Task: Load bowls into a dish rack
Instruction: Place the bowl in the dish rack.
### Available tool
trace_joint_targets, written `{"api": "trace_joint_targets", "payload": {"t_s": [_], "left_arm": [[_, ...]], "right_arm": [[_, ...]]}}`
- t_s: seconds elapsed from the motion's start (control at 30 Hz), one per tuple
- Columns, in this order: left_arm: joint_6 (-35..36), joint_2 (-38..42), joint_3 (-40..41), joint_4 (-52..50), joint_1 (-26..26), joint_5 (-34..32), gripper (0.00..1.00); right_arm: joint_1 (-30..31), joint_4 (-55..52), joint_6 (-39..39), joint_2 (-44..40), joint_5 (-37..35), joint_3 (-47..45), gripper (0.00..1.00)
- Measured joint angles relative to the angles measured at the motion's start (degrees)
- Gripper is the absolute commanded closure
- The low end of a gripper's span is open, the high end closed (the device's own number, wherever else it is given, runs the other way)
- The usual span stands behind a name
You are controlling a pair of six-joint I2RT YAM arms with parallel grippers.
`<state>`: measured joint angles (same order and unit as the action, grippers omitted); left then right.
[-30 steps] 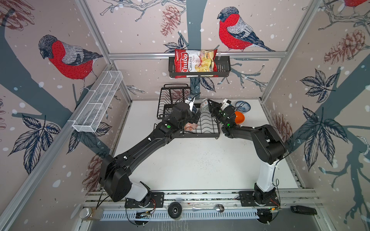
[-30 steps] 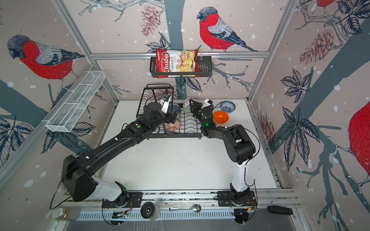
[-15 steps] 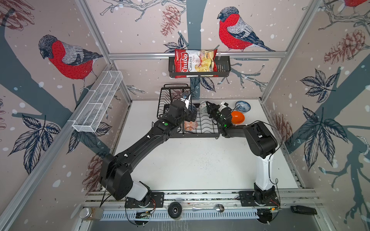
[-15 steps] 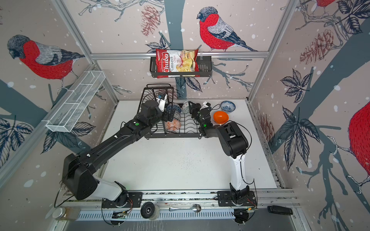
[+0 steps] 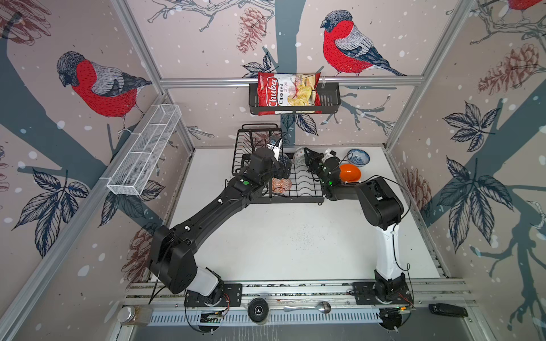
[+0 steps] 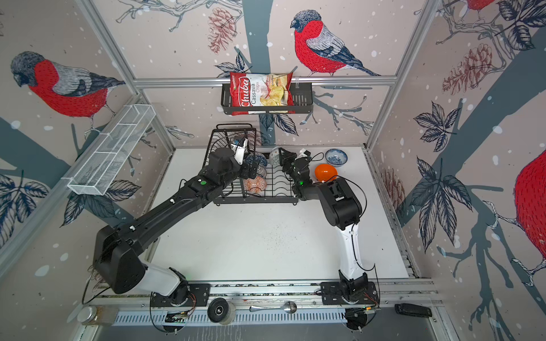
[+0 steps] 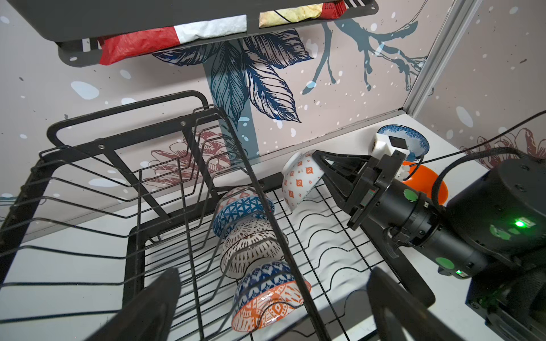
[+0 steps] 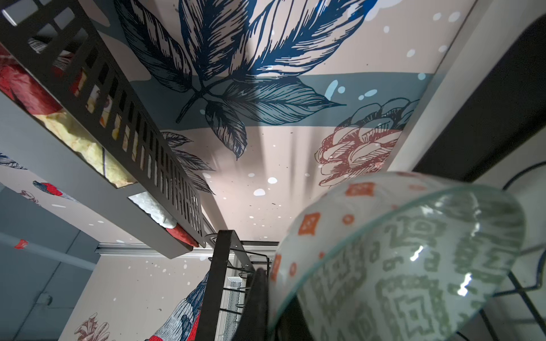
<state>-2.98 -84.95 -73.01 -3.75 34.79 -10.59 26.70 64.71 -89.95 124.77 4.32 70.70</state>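
Note:
The black wire dish rack [image 5: 304,189] stands at the back of the table. Three patterned bowls stand on edge in its base: blue-triangle [image 7: 242,209], black-lattice [image 7: 251,248] and red-orange [image 7: 269,298]. My right gripper [image 5: 307,156] is shut on the rim of the grey-green patterned bowl [image 7: 300,180], held tilted over the rack's far end; this bowl [image 8: 399,259] fills the right wrist view. My left gripper [image 7: 274,274] hangs open and empty above the row of racked bowls. A plain orange bowl [image 5: 350,172] and a blue-flowered bowl [image 5: 358,156] sit on the table right of the rack.
The rack's raised upper basket [image 5: 251,141] sits close beside my left wrist. On the back wall hangs a black shelf basket [image 5: 328,100] with a chips bag [image 5: 288,94]. A white mesh basket [image 5: 144,147] lines the left wall. A spoon [image 5: 307,307] and a jar [image 5: 130,316] lie on the front rail.
My left gripper has barely moved above the racked bowls, staying open. The right arm has folded inward, carrying the grey-green bowl slightly left over the rack.

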Motion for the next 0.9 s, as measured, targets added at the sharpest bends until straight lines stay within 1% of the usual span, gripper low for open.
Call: {"api": "trace_joint_targets", "payload": {"t_s": [0.33,0.5,0.7,0.9], "left_arm": [[-0.04,-0.15,-0.13,0.02,0.00,0.09,0.02],[-0.04,-0.24,-0.17,0.04,-0.02,0.09,0.02],[-0.04,-0.26,-0.17,0.09,-0.02,0.09,0.02],[-0.04,-0.46,-0.20,0.46,-0.02,0.09,0.02]], "right_arm": [[-0.11,-3.10,-0.37,1.75,-1.07,2.08,1.00],[-0.11,-3.34,-0.57,2.95,-1.16,2.95,1.00],[-0.24,-3.02,-3.13,5.16,-1.36,3.04,1.00],[-0.26,-3.15,-2.95,5.90,-1.46,4.37,1.00]]}}
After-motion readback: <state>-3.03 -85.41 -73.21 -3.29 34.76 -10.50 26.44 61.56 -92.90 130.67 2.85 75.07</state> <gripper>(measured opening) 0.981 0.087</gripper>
